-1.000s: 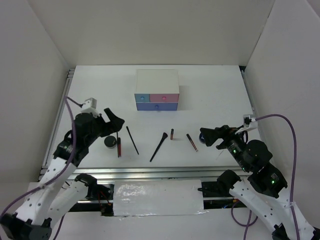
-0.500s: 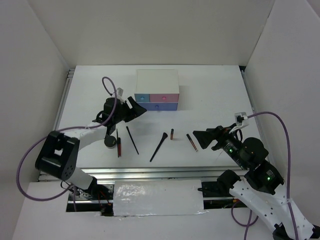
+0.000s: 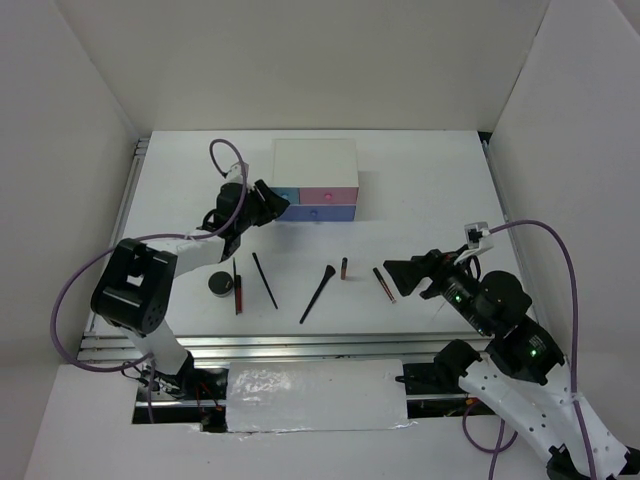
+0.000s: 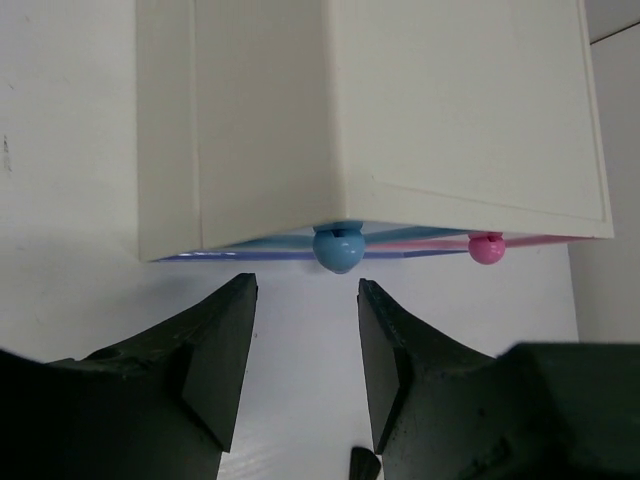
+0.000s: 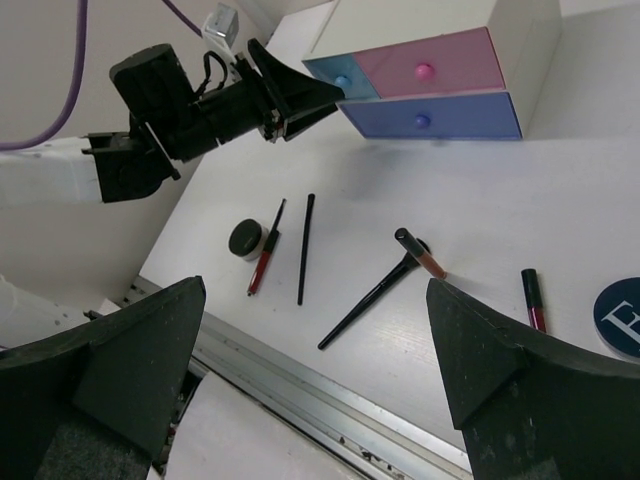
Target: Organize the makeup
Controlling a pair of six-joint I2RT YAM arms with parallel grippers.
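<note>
Left arm has swung away from the row of makeup and reached out to the white box. The left gripper now sits at the box's front, jaws narrower than a second ago but clearly apart, with the blue knob just ahead of the gap and untouched. The right gripper has barely shifted; it hovers at the right end of the row, jaws spread wide with nothing between them.

All the makeup is on the worktop, in a loose row nearer than the box and apart from it. From the left in the top view:

- The round black compact comes first.
- Just beside it is the red-brown pencil, its long axis running almost straight from near to far.
- The thin black pencil slants, far end to the left and near end to the right.
- The flared brush slants the other way, head far-right and handle tip pointing near-left.
- A short red-brown tube stands upright close beside the brush head.
- A second tube leans far-left to near-right, just by the right jaws.

In the right wrist view a dark round compact shows at the edge. It carries one pale letter, cut off by the frame and not readable. Nothing else shows legible writing.
</note>
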